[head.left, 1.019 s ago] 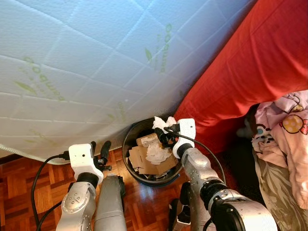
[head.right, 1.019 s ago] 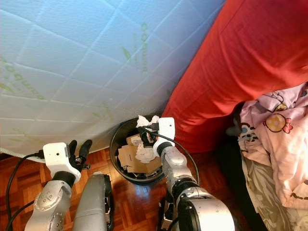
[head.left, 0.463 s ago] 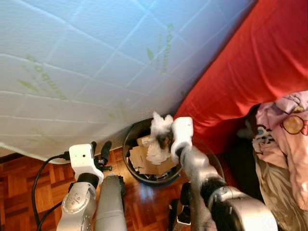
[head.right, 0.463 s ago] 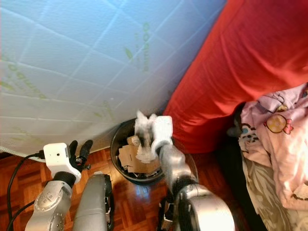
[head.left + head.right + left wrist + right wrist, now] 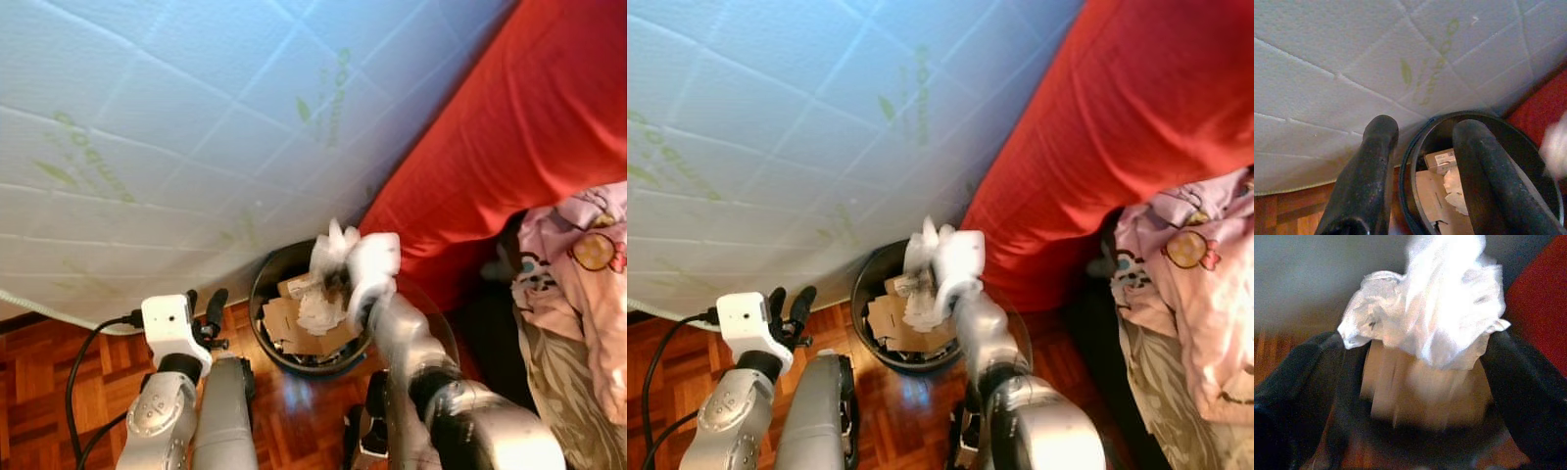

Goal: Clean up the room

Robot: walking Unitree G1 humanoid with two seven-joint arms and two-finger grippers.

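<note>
Over a round black waste bin (image 5: 270,284) of cardboard, the right gripper (image 5: 1415,382) clasps crumpled white tissue (image 5: 1435,318); the wrist camera reveals the left gripper (image 5: 1425,161) spread open.

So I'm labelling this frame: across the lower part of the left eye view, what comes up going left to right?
Left pincer → black bin → crumpled white tissue in the right pincer → red cover → pink patterned bedding.

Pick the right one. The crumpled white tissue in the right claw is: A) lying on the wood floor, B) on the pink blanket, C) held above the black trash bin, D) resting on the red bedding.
C: the right claw holds the crumpled white tissue over the black trash bin, which has cardboard scraps in it.
</note>
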